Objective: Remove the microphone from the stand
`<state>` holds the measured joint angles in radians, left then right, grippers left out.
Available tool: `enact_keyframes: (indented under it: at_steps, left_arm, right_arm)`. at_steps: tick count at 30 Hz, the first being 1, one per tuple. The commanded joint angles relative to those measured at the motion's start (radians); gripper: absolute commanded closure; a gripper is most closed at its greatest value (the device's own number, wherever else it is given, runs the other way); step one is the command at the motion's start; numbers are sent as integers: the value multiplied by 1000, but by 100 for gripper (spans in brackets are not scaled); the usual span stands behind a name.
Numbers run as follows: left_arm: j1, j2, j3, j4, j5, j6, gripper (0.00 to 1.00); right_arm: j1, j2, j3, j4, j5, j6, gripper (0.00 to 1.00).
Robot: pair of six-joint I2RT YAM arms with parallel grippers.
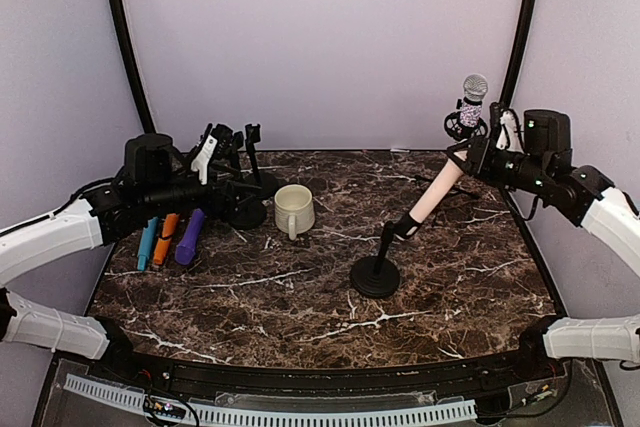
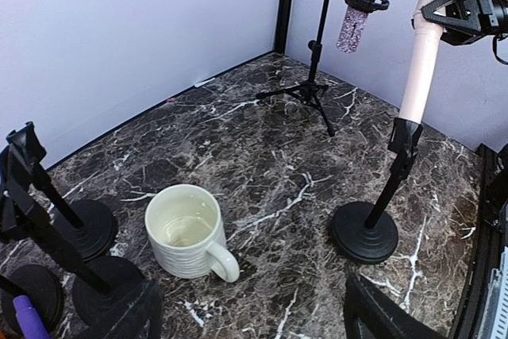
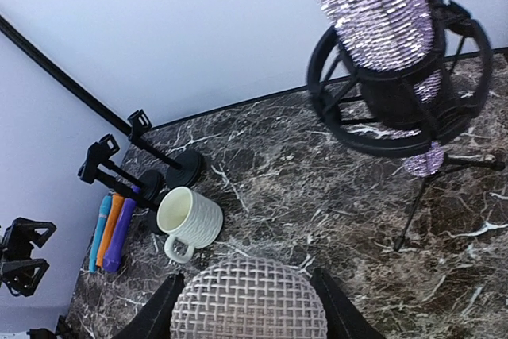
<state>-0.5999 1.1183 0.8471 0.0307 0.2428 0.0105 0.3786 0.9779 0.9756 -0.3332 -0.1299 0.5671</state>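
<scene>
Fingers point(image 3: 163, 313) of the right gripper point(image 1: 468, 160) clasp the mesh head of the pink microphone point(image 1: 438, 190) — it leans toward 1 o'clock in its stand point(image 1: 376, 275), at 4 o'clock from the mug point(image 1: 293, 210). The left gripper point(image 2: 250, 311) gapes wide, holding nothing.

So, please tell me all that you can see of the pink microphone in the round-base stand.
The pink microphone has a smooth, pale pink, plastic-looking body and a pale pink mesh head. It stands tilted, its lower end in the black clip of the round-base stand. The right gripper is closed on its head, one finger on each side.
</scene>
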Motion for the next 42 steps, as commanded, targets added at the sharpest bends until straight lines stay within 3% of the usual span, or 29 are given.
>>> enact_keyframes:
  at_steps: [1, 12, 28, 30, 32, 42]
  left_arm:
    - [-87, 14, -14, 94, -13, -105, 20]
    - [-387, 236, 87, 170, -116, -192, 19]
    - [-400, 553, 267, 165, -83, -160, 16]
    - [-400, 564, 276, 171, -75, -158, 19]
    - [-400, 576, 284, 167, -71, -152, 34]
    - [-402, 611, 299, 138, -55, -120, 70]
  right_arm:
    - [93, 14, 48, 124, 64, 98, 76]
    - [315, 101, 72, 179, 228, 124, 77]
    - [362, 115, 86, 178, 223, 95, 77]
    - [362, 116, 89, 173, 223, 90, 77]
    - [362, 116, 92, 169, 223, 85, 77]
    - [362, 123, 100, 175, 179, 41, 78]
